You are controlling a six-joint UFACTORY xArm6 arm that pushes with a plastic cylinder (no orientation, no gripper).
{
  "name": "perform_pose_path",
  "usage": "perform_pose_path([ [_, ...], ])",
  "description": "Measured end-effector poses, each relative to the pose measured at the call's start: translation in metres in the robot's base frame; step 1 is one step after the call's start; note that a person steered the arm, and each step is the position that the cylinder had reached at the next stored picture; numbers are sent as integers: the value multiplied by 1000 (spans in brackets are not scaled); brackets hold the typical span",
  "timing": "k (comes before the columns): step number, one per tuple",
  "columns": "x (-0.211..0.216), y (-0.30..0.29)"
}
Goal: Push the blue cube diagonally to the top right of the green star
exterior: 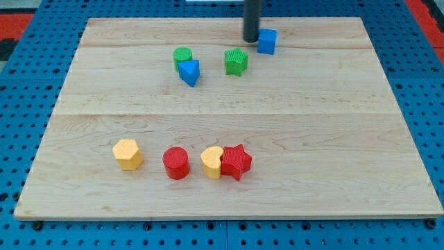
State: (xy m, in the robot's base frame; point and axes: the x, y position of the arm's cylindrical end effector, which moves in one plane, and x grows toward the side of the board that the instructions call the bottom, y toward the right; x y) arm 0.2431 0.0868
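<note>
The blue cube sits near the view's top, just up and right of the green star. My tip rests on the board right beside the cube's left face, touching or nearly touching it, and above the green star. The dark rod rises out of the view's top edge.
A green cylinder and a blue triangular block stand together left of the star. Near the view's bottom lie a yellow hexagon, a red cylinder, a yellow block and a red star touching it. The wooden board lies on blue pegboard.
</note>
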Motion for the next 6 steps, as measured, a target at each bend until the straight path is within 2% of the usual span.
perform_pose_path([
  [1,-1,21],
  [2,39,-4],
  [3,78,7],
  [4,61,32],
  [5,36,32],
  [6,36,52],
])
